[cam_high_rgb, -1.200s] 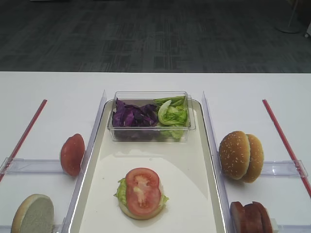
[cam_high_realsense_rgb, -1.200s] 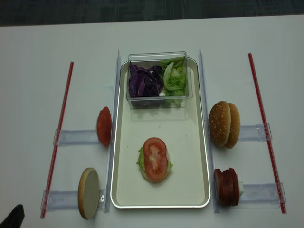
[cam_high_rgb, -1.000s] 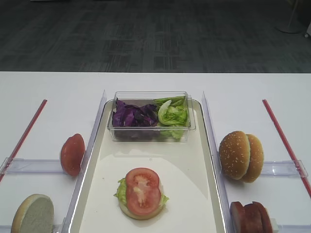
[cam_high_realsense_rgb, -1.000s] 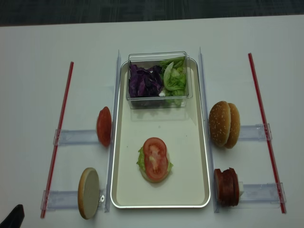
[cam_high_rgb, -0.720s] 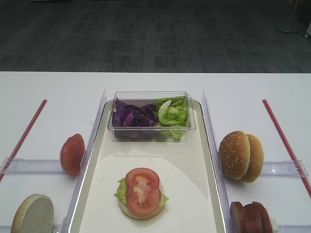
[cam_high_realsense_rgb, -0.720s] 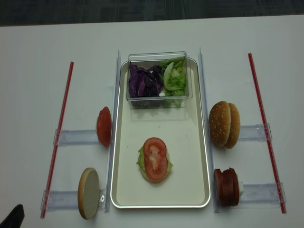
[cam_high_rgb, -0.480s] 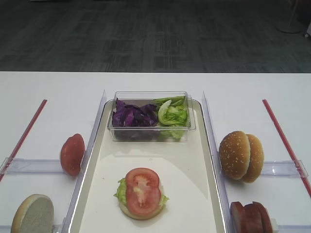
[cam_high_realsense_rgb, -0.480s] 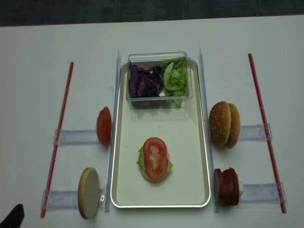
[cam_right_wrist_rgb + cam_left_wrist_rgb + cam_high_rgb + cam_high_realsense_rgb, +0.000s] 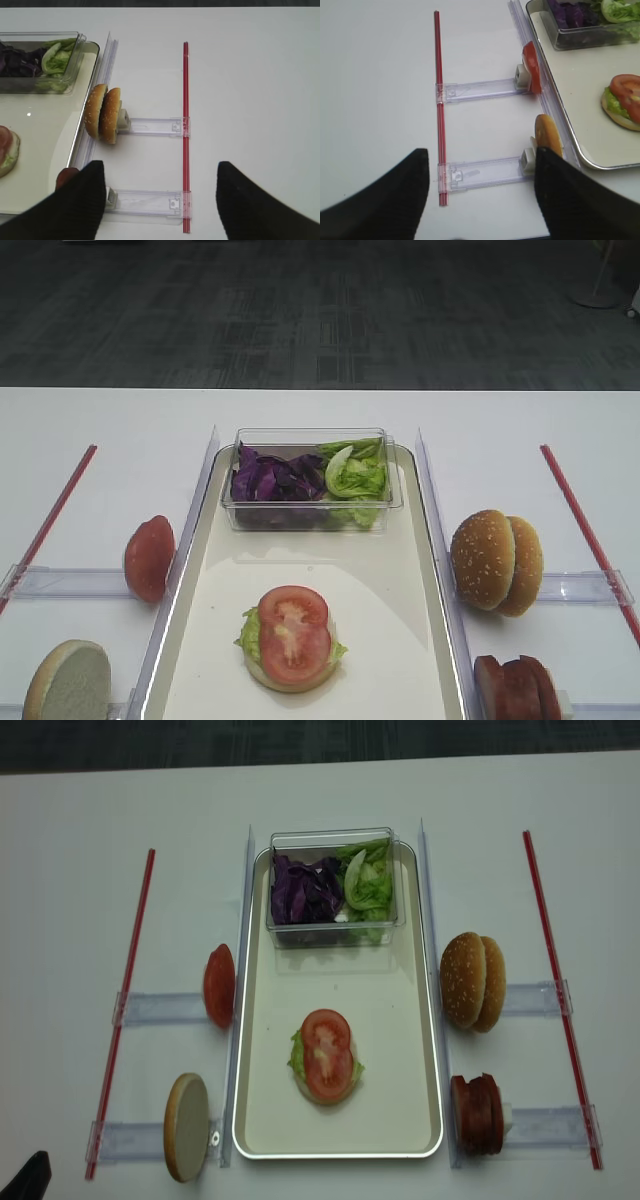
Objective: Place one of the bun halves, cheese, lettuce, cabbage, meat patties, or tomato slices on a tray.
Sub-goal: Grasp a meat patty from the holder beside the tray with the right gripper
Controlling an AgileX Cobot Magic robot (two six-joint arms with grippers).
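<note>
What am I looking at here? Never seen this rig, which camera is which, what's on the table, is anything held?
It is a two-armed robot at a white table. Two pictures look down from above; the other two come from cameras on each wrist, where the dark shapes at the bottom are the open fingers of the right gripper and left gripper. Neither holds anything.

In the middle lies the tray. On it sits a clear box with cabbage and lettuce, and a started burger: a bun base with lettuce and a tomato slice on top.

Ingredients stand on edge in clear holders beside it: left, a tomato slice and a bun half; right, sesame bun halves and meat patties. Red strips mark both sides.
</note>
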